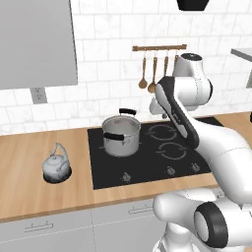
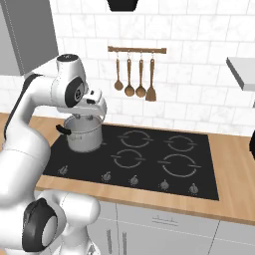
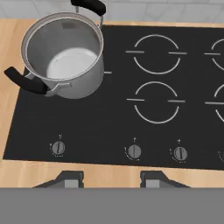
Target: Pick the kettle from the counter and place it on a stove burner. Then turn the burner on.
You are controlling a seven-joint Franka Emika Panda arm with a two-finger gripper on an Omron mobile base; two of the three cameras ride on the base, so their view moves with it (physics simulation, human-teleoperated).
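The kettle (image 1: 56, 165) stands on the counter (image 1: 29, 197) in the lower left of the left base view, well apart from the pot (image 1: 120, 135) and to the left of the black cooktop (image 1: 152, 165). It is a small rounded metal body, so it is probably stiff and rather light, and its smooth curved sides look slippery for two narrow fingers. The thin arched wire handle on its top seems the best place to take hold, because the jaws can close across it from above. Such a handle may swing, so the kettle could tilt when it is lifted.

In the hand view the gripper (image 3: 111, 181) shows its two dark tips at the bottom of the frame, with a clear gap between them. The jaws are partly open, and nothing sits between them or touches them. They hang high above the cooktop, near the pot. The kettle is not yet picked up, and the burners beside the pot are free.
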